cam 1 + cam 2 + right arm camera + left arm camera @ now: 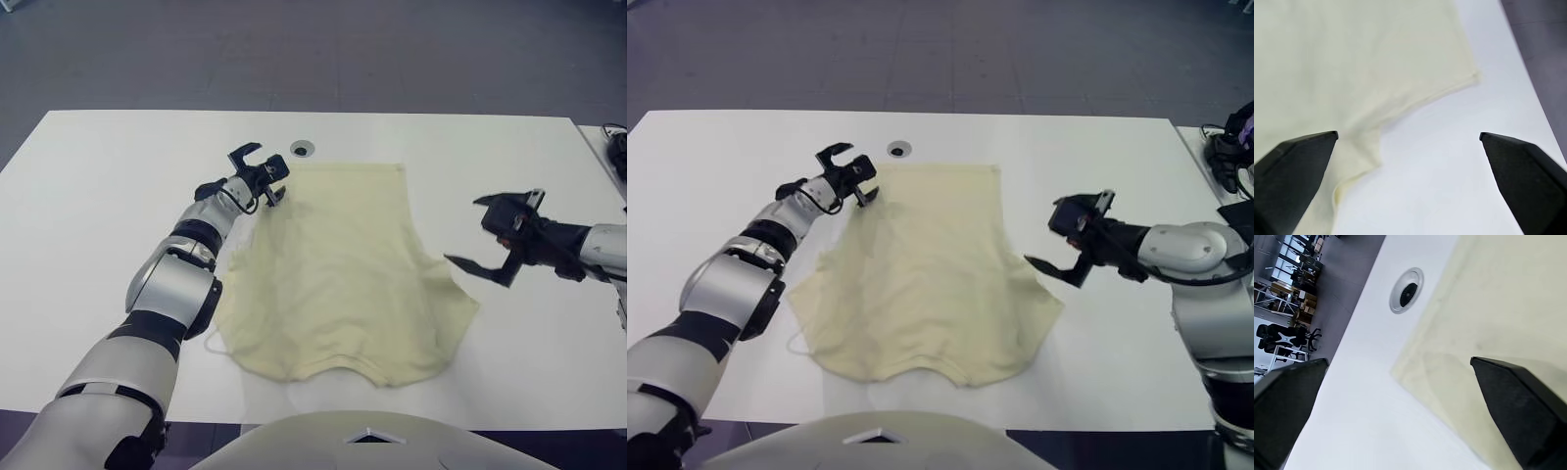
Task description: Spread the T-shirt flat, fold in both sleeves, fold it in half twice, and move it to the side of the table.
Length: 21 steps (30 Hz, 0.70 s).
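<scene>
A pale yellow T-shirt (343,274) lies spread on the white table (98,196), hem toward the far edge, neckline near me. My left gripper (263,174) hovers open just above the shirt's far left corner (1400,372). My right gripper (495,238) hangs open a little right of the shirt's right side, by the right sleeve (1415,93), holding nothing. The left sleeve area looks spread outward with a few wrinkles.
A round cable grommet (302,149) sits in the table just beyond the shirt's far left corner. Dark cables and gear (1225,147) lie off the table's right end. Bare tabletop stretches to the left and right of the shirt.
</scene>
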{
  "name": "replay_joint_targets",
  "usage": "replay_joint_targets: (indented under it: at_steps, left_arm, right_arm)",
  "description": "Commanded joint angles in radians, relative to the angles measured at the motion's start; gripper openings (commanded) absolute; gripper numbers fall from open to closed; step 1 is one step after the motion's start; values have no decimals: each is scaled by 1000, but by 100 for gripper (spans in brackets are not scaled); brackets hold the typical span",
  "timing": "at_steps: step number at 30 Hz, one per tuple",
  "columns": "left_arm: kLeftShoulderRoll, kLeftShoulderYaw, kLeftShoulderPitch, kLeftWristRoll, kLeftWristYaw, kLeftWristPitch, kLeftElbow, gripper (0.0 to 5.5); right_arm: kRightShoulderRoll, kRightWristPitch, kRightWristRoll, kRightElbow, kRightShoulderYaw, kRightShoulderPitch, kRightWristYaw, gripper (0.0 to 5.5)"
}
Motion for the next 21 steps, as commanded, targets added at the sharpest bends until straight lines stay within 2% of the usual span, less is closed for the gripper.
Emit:
replay_joint_targets:
  at_steps: [1,4,5,8,11,15,21]
  left_arm:
    - [118,72,-48,-57,-80,-192,-103,540]
    - [241,191,156,-217,-208,-224,-421,540]
    - [272,242,290,-288,-241,-151,-607,540]
    - [316,402,791,-474,-247,164,-1237,540]
    - [283,533,1171,-576,-202,392,-1651,540]
    - [233,620,1437,-639,-168,544,-1888,540]
    - [240,623,1566,-655,-185,627,-1959,540]
  right_arm:
    - [163,126,69,-50,-115,87,-120,538]
    - [336,159,102,-111,-208,204,-238,538]
    - [380,159,111,-140,-230,247,-265,538]
    - [489,170,139,-209,-267,366,-318,492]
    - [549,159,130,-243,-284,489,-348,440]
    - [596,136,121,-235,-288,580,-370,379]
    - [626,82,92,-232,-256,644,-409,293]
